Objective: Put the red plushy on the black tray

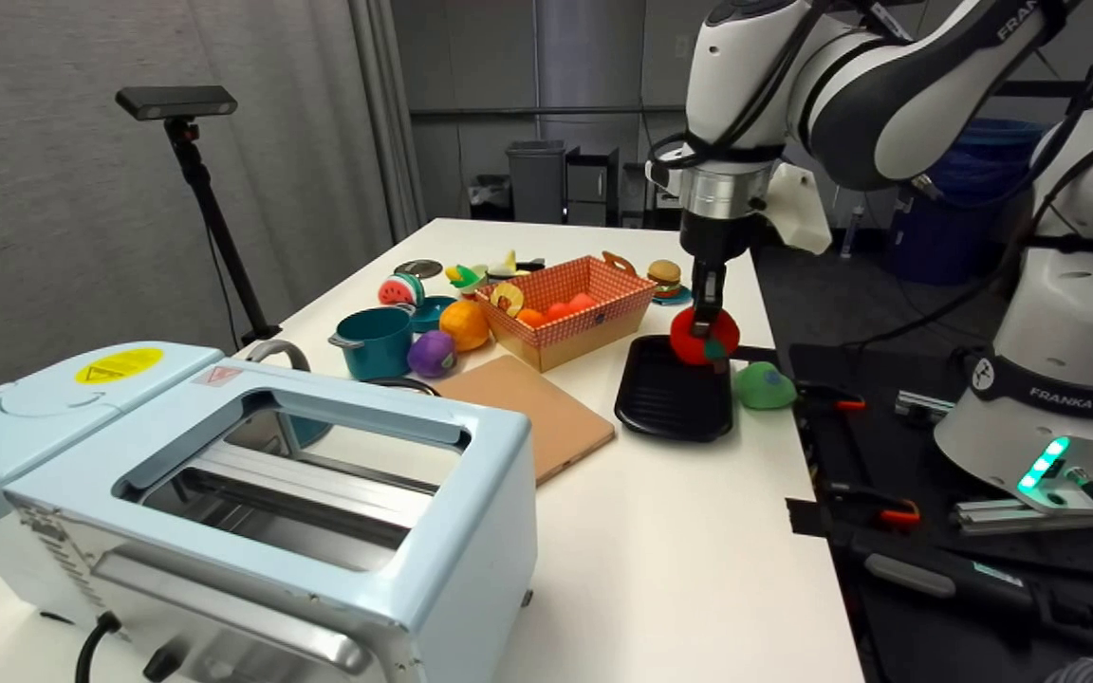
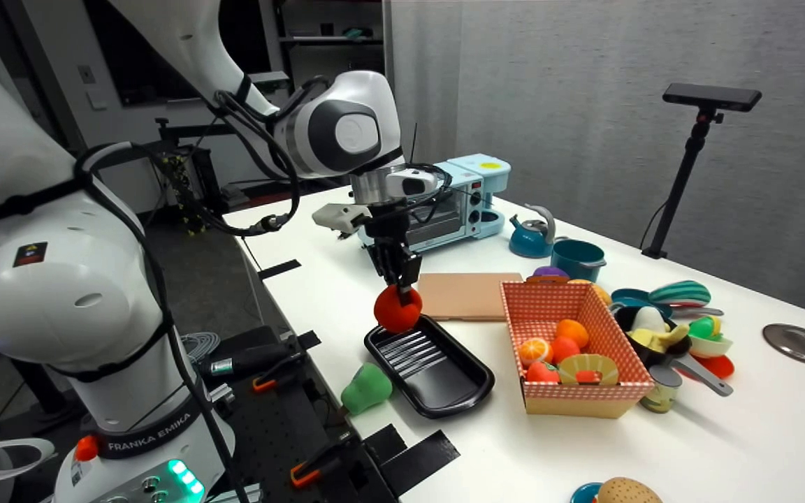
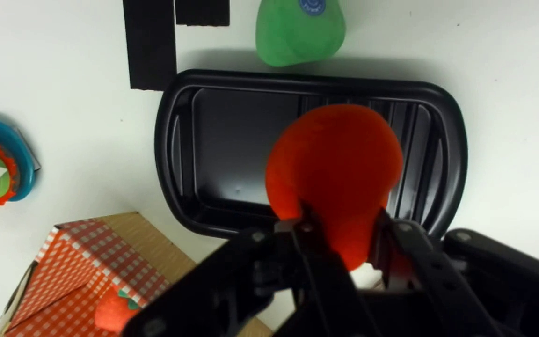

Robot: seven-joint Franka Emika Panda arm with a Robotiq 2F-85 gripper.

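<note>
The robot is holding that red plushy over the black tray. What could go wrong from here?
1. The red plushy is rounded, so once the gripper opens, it might roll rather than settle.
2. It is held toward the ridged end of the black tray, so it could land partly outside.
3. The green toy lies close beside the tray, near the edge of the table; a bump might knock it off.

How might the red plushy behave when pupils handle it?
The red plushy probably squashes: it looks narrower where the tool pinches it. Its rounded body could roll, though the raised rim of the black tray might stop it.
</note>
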